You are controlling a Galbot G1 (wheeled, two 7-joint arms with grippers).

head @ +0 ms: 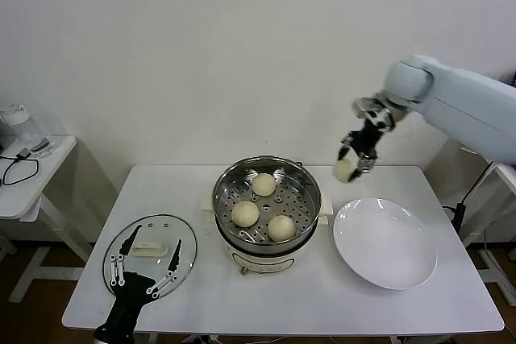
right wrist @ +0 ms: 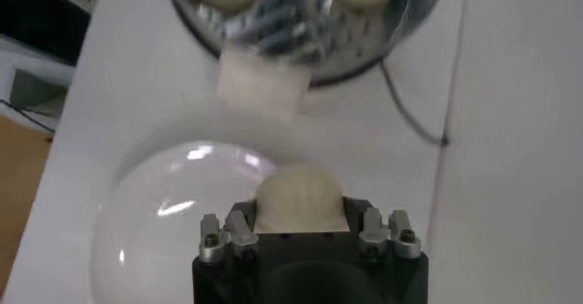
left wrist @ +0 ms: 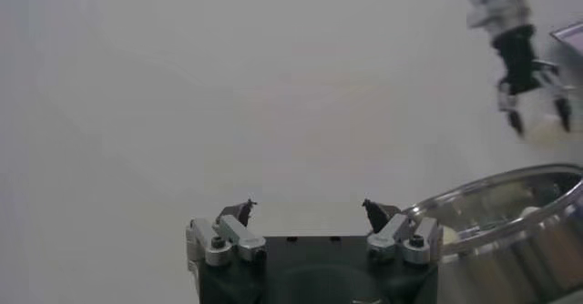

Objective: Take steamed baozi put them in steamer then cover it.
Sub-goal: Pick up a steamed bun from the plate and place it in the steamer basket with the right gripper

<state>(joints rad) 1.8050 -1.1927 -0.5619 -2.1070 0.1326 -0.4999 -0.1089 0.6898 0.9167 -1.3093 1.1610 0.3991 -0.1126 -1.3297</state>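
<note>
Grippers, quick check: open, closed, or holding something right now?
Left gripper: open, empty, hovering over the glass lid.
Right gripper: closed on a baozi, raised between steamer and plate.

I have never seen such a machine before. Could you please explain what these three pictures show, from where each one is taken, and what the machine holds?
This is a robot with two arms, and each arm ends in a gripper. The wide picture comes from a camera on its head; the other two come from cameras on its wrists. On the white table stands a steel steamer with three buns inside. Beside it are a white plate and a glass lid. The right gripper is in the air between steamer and plate, shut on a fourth bun. The left gripper is open, above the lid, holding nothing.
</note>
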